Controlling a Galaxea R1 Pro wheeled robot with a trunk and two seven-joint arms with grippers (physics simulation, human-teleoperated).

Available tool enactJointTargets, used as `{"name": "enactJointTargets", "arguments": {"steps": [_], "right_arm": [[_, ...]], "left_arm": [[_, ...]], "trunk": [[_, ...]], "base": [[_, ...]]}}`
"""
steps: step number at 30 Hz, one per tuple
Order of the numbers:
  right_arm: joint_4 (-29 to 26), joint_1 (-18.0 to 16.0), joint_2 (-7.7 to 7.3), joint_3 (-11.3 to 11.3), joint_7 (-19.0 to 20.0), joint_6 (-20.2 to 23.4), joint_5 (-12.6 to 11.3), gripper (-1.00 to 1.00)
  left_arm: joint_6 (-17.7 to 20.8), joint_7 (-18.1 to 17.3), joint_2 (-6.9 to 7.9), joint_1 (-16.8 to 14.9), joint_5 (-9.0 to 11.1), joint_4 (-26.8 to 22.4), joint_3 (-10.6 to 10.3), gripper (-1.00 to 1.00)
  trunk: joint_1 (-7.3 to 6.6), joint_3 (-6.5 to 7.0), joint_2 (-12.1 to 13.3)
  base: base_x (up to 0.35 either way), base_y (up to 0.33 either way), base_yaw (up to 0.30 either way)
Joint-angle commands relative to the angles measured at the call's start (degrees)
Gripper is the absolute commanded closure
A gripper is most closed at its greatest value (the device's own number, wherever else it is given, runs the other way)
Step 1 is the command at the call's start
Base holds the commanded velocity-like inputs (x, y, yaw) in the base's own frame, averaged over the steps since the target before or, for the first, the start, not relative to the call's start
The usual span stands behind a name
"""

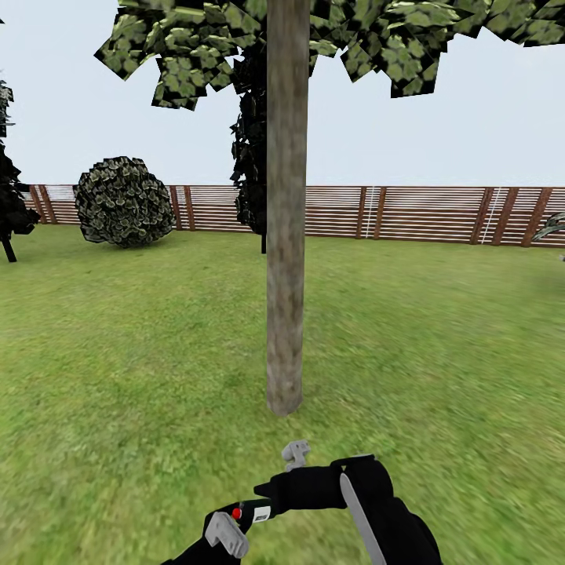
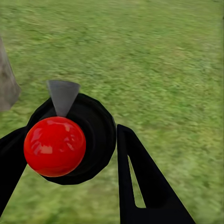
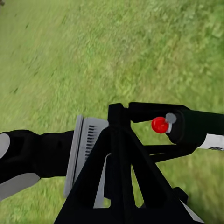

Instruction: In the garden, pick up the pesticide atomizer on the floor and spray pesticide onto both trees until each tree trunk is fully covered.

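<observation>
Head view: I see the tree trunk (image 1: 285,235) dead ahead on the grass (image 1: 118,353), pesticide atomizer (image 1: 253,514) just below its base. Left wrist: atomizer (image 2: 70,140) between left end effector (image 2: 65,177) fingers, gripped. Right wrist: right end effector (image 3: 119,154) closed beside it.

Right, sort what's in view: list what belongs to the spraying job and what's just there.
Job:
- atomizer
- trunk

Just there:
- bush
- fence
- dark tree behind the trunk
- grass
</observation>
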Motion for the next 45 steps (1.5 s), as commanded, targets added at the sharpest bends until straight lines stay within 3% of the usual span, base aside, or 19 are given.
{"name": "enactJointTargets", "arguments": {"steps": [1,21,45], "right_arm": [[0.02,-0.02,-0.01,-0.09,-0.32,0.44,-0.56,1.00],[1.43,-0.02,0.04,-0.61,-0.54,-1.27,-0.54,1.00],[2.32,-0.02,0.05,-0.63,-4.19,-3.44,-1.50,1.00]], "left_arm": [[-0.28,0.03,0.04,-0.02,-0.03,0.02,-0.12,1.00],[-0.36,0.01,0.06,-0.01,-0.03,-0.10,-0.12,1.00],[-0.36,-0.05,0.06,-0.01,-0.03,-1.08,-0.16,1.00]], "trunk": [[0.02,-0.02,-0.04],[0.02,-0.02,-0.04],[0.02,-0.02,-0.04]], "base": [[0.000,0.000,0.000],[0.000,0.000,0.000],[0.000,0.000,0.000]]}}
